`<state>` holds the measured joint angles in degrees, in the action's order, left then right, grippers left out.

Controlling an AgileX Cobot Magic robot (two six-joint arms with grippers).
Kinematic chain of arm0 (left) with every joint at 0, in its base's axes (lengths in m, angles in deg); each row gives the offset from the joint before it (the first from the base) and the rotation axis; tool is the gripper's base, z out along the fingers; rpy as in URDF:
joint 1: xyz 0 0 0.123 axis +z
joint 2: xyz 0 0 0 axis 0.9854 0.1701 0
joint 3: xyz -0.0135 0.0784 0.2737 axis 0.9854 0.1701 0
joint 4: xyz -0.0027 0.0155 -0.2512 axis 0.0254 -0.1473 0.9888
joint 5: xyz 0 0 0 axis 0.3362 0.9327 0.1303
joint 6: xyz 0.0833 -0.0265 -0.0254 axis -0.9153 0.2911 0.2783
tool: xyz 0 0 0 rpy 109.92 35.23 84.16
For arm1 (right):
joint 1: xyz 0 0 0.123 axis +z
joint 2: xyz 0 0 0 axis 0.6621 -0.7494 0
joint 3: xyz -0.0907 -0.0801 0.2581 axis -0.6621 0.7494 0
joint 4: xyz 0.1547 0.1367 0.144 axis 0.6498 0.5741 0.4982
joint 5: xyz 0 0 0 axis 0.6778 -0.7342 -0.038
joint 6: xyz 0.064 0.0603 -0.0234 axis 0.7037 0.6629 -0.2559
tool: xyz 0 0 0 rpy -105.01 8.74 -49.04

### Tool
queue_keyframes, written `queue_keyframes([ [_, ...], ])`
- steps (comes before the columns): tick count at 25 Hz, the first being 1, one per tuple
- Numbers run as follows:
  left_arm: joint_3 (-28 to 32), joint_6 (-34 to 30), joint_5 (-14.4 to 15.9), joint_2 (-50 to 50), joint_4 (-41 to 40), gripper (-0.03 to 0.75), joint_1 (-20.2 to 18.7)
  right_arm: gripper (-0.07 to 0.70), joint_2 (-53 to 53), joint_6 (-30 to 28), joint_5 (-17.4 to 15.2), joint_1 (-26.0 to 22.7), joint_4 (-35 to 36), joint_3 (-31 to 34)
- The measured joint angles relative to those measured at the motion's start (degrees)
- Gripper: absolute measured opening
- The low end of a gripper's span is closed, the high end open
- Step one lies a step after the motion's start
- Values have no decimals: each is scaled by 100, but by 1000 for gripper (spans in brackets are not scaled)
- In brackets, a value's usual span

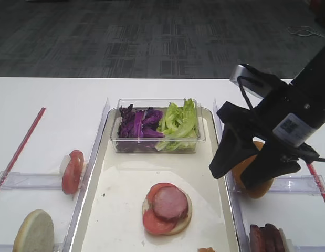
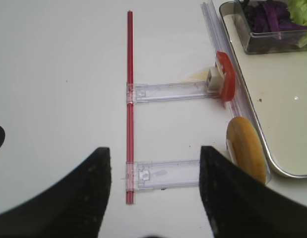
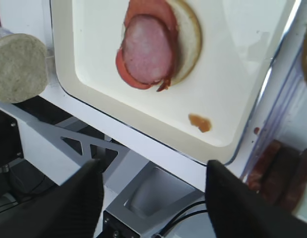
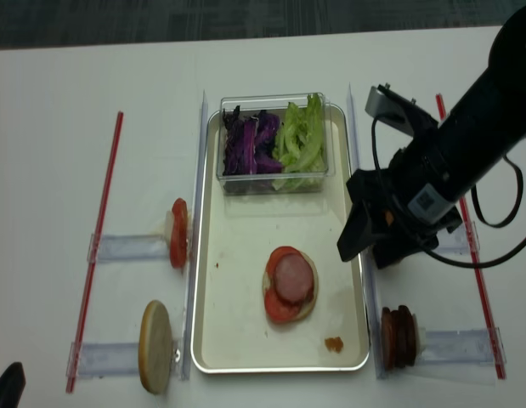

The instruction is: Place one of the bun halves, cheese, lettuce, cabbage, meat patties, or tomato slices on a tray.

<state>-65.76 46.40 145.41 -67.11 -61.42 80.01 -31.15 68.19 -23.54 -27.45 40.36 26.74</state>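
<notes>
We find the right gripper (image 4: 371, 248) spread wide, empty, hovering at the tray's (image 4: 237, 327) right rim, hiding a bun half (image 1: 257, 186). Left of it: patty (image 4: 291, 274) on tomato (image 4: 280, 308) on bun. Far end: tub (image 4: 273, 181), cabbage (image 4: 250, 140), lettuce (image 4: 298, 140). Near right: patties (image 4: 398, 337). The left gripper (image 2: 153, 178) is also spread, empty.

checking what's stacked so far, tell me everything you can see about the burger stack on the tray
The burger stack lies flat on the cream-white tray, toward the middle of its near half. At the bottom is a pale bun half, cut side up. Two bright red tomato slices rest on it, overhanging the left edge. On top sits a smooth pinkish meat patty. Nothing else touches the stack; neither gripper is on it.
</notes>
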Motion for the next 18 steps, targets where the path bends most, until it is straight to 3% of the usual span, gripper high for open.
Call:
queue_keyframes([
  [9,0,0,0,0,0,410,0,454,0,590,-74,0,-961,-475],
  [18,0,0,0,0,0,410,0,454,0,1026,-85,0,-1760,-511],
])
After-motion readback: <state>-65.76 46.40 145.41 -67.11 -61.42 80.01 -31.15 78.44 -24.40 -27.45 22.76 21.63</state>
